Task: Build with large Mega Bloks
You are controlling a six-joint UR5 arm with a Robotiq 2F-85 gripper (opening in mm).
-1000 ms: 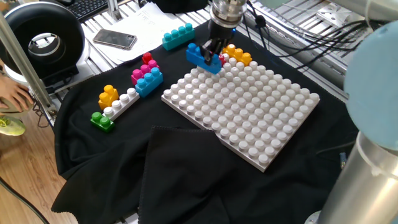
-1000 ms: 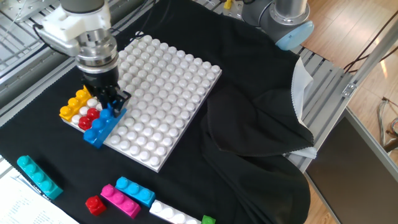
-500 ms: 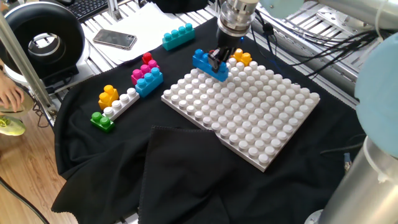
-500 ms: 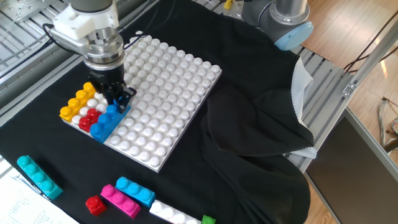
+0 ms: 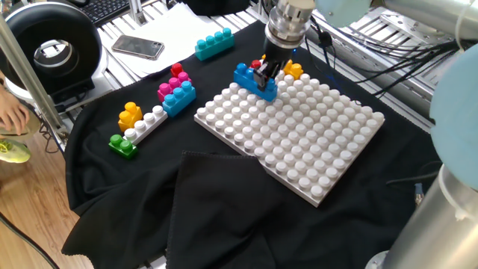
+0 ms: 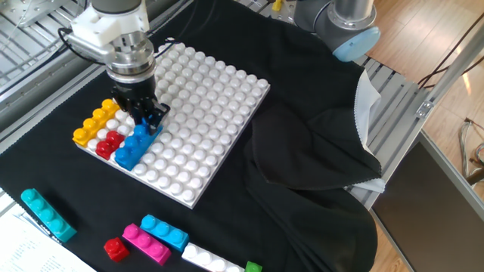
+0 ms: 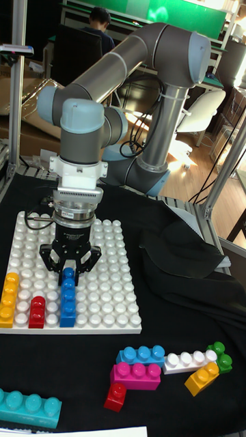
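My gripper [image 5: 266, 72] [image 6: 141, 119] [image 7: 68, 272] is shut on one end of a blue brick [image 5: 253, 81] [image 6: 133, 146] [image 7: 67, 301]. The brick lies along the white studded baseplate [image 5: 306, 149] [image 6: 212, 91] [image 7: 109, 280] near its edge; whether it is pressed down I cannot tell. Beside it on the plate stand a red brick [image 6: 109, 142] [image 7: 37, 311] and an orange-yellow brick [image 5: 292, 69] [image 6: 94, 125] [image 7: 9, 299]. Off the plate lie a teal brick [image 5: 213, 42] [image 6: 47, 214] and a pink, blue and red cluster [image 5: 176, 90] [image 7: 140, 365].
A white, yellow and green brick group [image 5: 134, 127] [image 7: 198, 365] lies on the black cloth [image 5: 224, 202], which is folded up in front of the plate. A phone [image 5: 138, 47] and papers lie behind. A person's hand [image 5: 13, 112] shows at the left edge.
The gripper has carried the blue brick slightly inward from the plate's edge, beside the red brick.
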